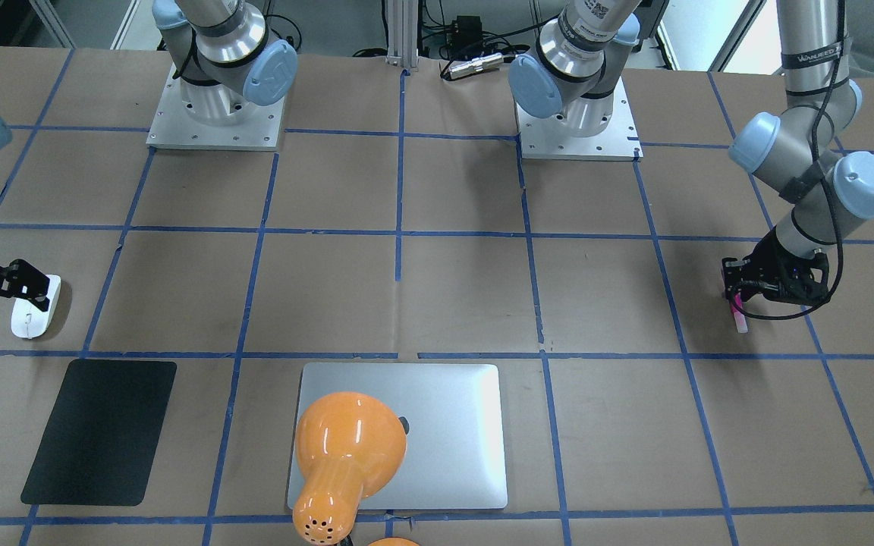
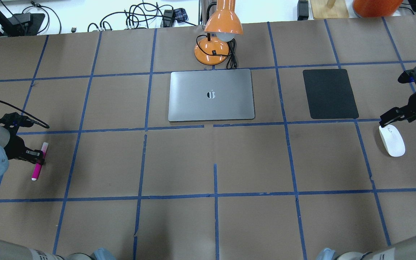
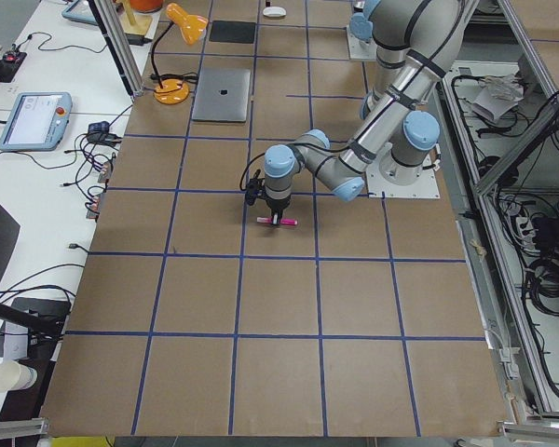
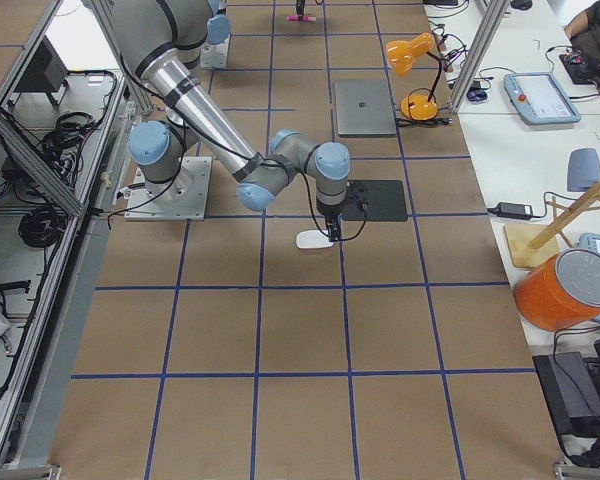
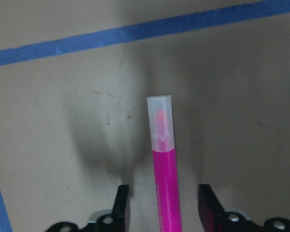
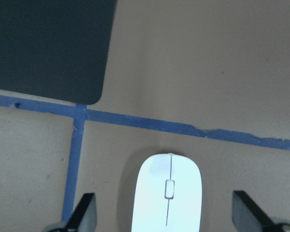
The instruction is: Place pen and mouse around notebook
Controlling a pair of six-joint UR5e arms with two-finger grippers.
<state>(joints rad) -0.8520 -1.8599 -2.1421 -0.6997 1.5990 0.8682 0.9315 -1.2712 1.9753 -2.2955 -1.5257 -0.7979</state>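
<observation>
The pen (image 2: 37,167) is a magenta stick with a pale cap, lying flat on the table at my far left. My left gripper (image 2: 36,156) is down over it. In the left wrist view its fingers (image 5: 121,205) stand either side of the pen (image 5: 164,164) with gaps, and it is closing. The white mouse (image 2: 392,141) rests at the far right. My right gripper (image 2: 388,121) is at the mouse's far end, and its wide-apart fingers (image 6: 84,215) are still well above the mouse (image 6: 168,198). The silver notebook (image 2: 211,94) lies closed at the table's middle back.
A black pad (image 2: 330,94) lies between the notebook and the mouse. An orange desk lamp (image 2: 219,32) stands just behind the notebook, its head over it in the front-facing view (image 1: 346,447). Blue tape lines grid the brown table.
</observation>
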